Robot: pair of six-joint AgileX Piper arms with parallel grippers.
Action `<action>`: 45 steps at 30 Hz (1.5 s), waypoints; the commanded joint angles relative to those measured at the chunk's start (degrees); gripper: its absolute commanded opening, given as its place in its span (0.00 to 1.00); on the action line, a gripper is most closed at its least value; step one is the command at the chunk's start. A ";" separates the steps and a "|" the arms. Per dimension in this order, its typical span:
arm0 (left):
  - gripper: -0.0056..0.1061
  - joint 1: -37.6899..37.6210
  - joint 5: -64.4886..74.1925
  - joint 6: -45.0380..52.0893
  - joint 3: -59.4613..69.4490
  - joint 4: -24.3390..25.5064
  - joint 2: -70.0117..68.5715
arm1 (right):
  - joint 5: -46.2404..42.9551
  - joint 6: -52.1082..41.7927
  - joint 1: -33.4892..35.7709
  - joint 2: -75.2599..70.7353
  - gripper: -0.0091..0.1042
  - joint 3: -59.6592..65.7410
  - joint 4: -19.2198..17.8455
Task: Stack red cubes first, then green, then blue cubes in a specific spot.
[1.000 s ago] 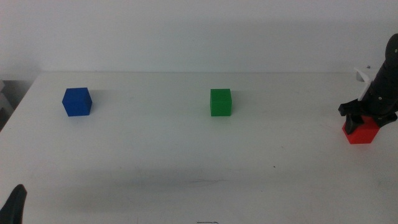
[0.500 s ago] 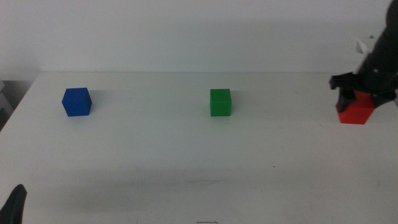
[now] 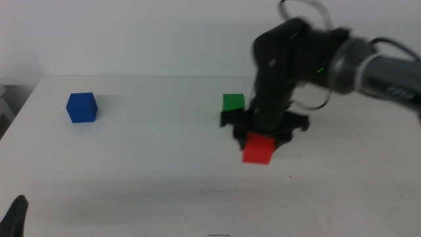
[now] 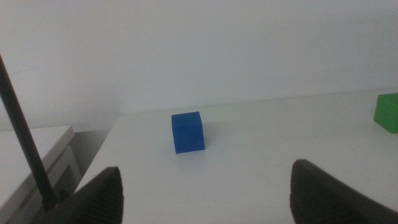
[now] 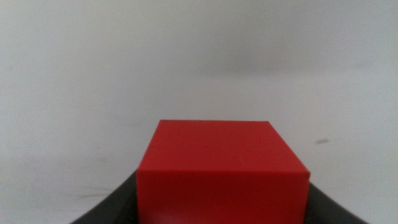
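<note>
The left gripper waits at the table's front left corner with its jaws spread wide and empty, and the blue cube sits toward the back left. The green cube rests near the back edge at mid-table. Just in front of it, the right gripper has its jaws closed on the red cube, which looks lifted off the tabletop.

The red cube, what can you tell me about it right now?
The red cube is small, plain, bright red, with smooth matte faces and sharp edges. The right gripper holds it between its two dark jaws, near the table's middle and in front of the green cube. It looks lifted slightly off the white table.
</note>
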 commanded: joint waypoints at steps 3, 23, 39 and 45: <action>0.85 -0.12 -4.72 -0.58 -0.19 -0.26 -1.16 | -3.43 6.44 3.65 -0.27 0.07 -1.61 -1.88; 0.85 -0.12 -4.72 -0.58 -0.19 -0.26 -1.16 | -6.69 5.74 6.13 5.74 0.07 -3.43 1.35; 0.85 -0.12 -4.72 -0.58 -0.19 -0.26 -1.16 | -1.74 5.45 7.76 6.66 0.07 -8.10 -4.63; 0.85 -0.12 -4.72 -0.58 -0.19 -0.26 -1.16 | 1.15 5.59 8.50 8.80 0.07 -10.91 -4.21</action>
